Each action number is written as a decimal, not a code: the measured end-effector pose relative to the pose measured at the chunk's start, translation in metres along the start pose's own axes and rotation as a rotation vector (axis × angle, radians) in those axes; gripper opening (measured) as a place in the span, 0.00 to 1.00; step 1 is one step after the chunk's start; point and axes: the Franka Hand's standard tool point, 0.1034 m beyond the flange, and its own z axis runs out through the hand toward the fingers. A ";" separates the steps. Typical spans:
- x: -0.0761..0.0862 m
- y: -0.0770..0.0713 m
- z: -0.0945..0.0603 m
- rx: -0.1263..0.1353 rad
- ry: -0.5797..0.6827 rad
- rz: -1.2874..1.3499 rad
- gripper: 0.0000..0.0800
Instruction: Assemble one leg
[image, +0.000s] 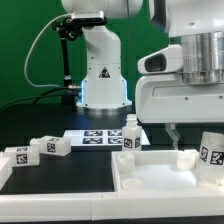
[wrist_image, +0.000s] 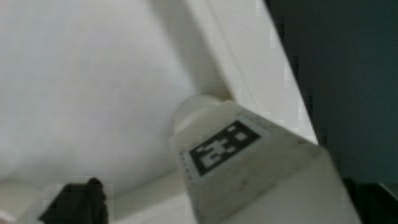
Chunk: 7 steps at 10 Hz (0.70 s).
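Fingers (wrist_image: 80, 203): spread wide, holding nothing. In the wrist view one dark tip shows clear of the leg. A dark shape on the leg's other side may be the second tip, and whether it touches cannot be told. In the exterior view one finger (image: 172, 131) hangs just above the square top.

Leg (wrist_image: 240, 160): white block, tag face turned to the wrist camera. It stands between the fingers, nearer the doubtful tip, at a corner of the square top. The tagged block (image: 210, 150) just beside the visible finger in the exterior view is probably this piece.

Square top (image: 160, 188): white tray-like part directly under the fingers, its bare inner face filling much of the wrist view.

Upright leg (image: 129, 135): well apart from the fingers, standing by a corner of the square top. Seated or merely standing, cannot tell.

Loose legs, two (image: 20, 158) (image: 50, 147): well apart from the fingers, lying on the table (image: 60, 190).

Marker board (image: 97, 137): beyond the upright leg, away from the fingers.

Progress, as judged: partway. The fingers appear set around the leg with no grasp made. Left to do: closing on the leg, straightening it at its corner of the square top and fixing it there.
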 end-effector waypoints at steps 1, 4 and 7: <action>0.003 0.002 -0.002 0.002 0.005 -0.092 0.81; 0.002 0.002 -0.001 0.003 0.004 -0.014 0.48; 0.002 0.001 -0.001 0.008 0.002 0.202 0.36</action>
